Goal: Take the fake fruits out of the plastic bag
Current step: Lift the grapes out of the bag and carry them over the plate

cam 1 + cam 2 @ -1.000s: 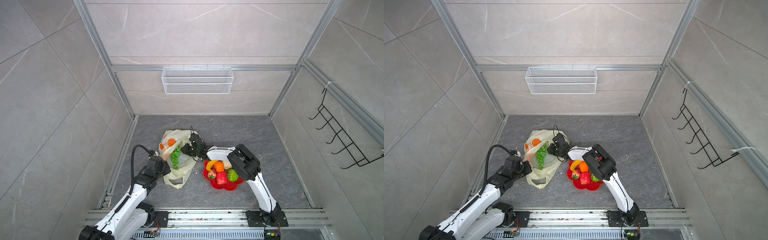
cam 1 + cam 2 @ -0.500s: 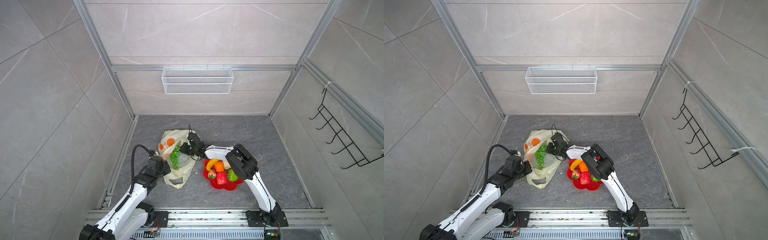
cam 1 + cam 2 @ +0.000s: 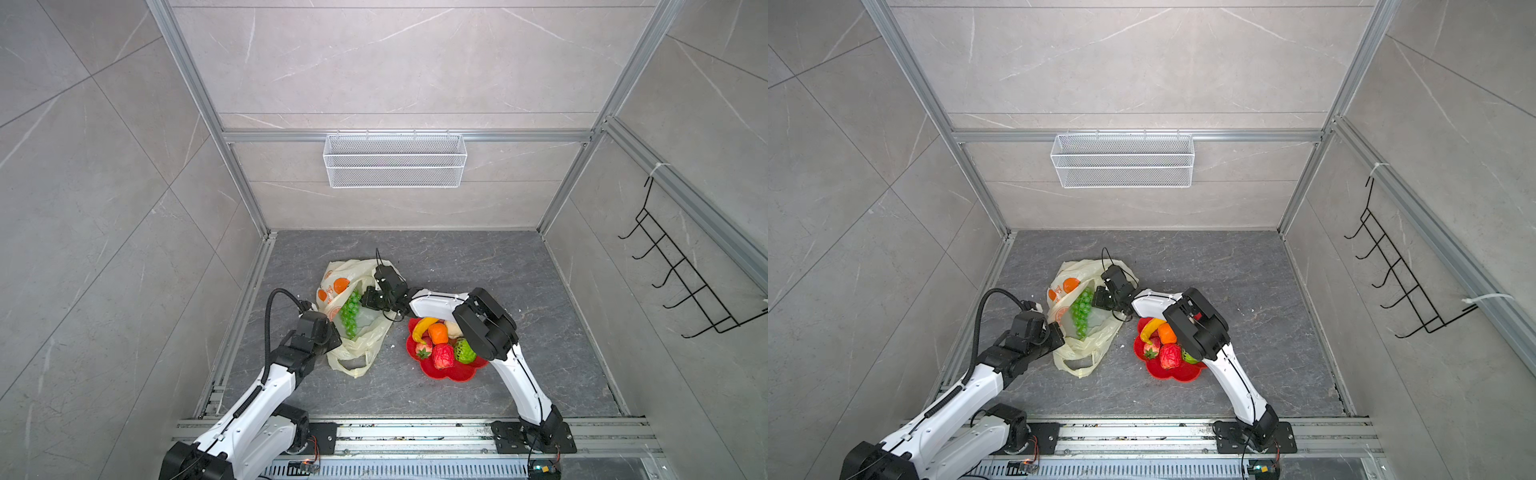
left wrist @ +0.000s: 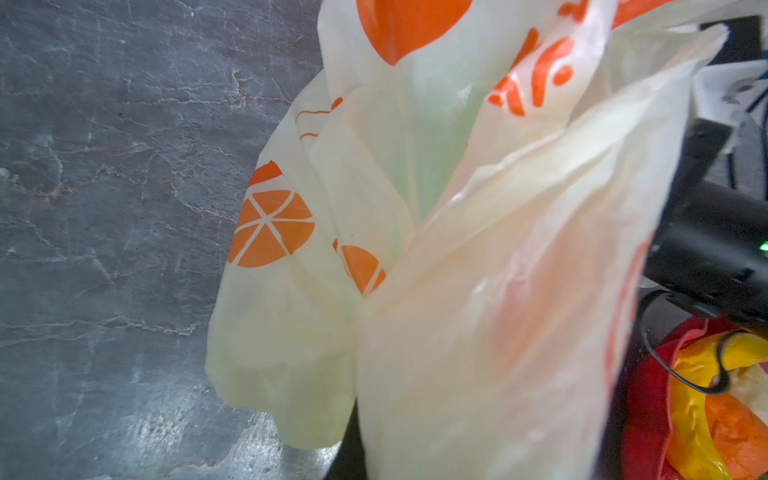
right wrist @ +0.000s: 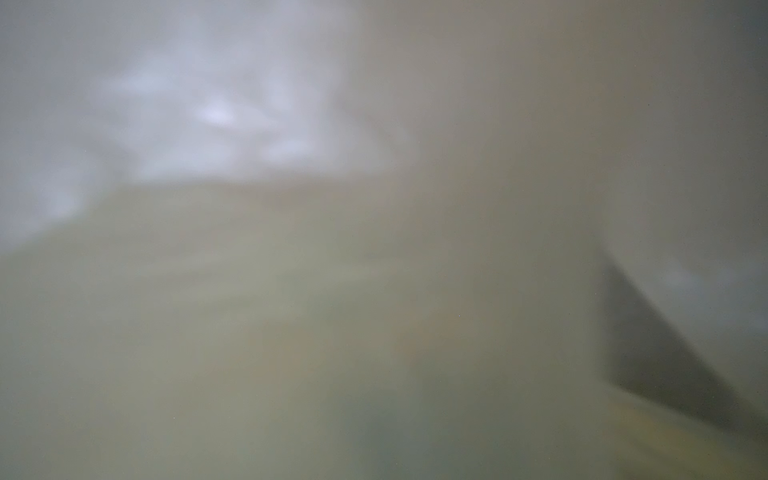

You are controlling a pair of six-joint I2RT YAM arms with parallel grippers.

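The pale-yellow plastic bag (image 3: pixel 357 340) (image 3: pixel 1088 345) lies on the grey floor with its mouth gaping. Green grapes (image 3: pixel 349 313) (image 3: pixel 1081 309) show inside it. My left gripper (image 3: pixel 334 332) (image 3: pixel 1059 334) is shut on the bag's left edge, and the bag's film (image 4: pixel 498 291) fills the left wrist view. My right gripper (image 3: pixel 368 300) (image 3: pixel 1098 298) sits in the bag's mouth beside the grapes, shut. What it pinches is hidden, since film blurs the right wrist view. A banana (image 3: pixel 422 326), orange (image 3: pixel 437 332), strawberry (image 3: pixel 423 351), red bumpy fruit (image 3: pixel 444 356) and green bumpy fruit (image 3: pixel 465 351) lie outside the bag.
Those fruits rest in a red flower-shaped dish (image 3: pixel 453 372) (image 3: pixel 1179 372) right of the bag, partly under my right forearm. A white wire basket (image 3: pixel 395 166) hangs on the back wall and a black hook rack (image 3: pixel 685 291) on the right wall. Aluminium rails (image 3: pixel 245 316) edge the floor.
My right arm has edged slightly left at the bag's mouth and its jaws have closed. The left arm and the bag have stayed put.
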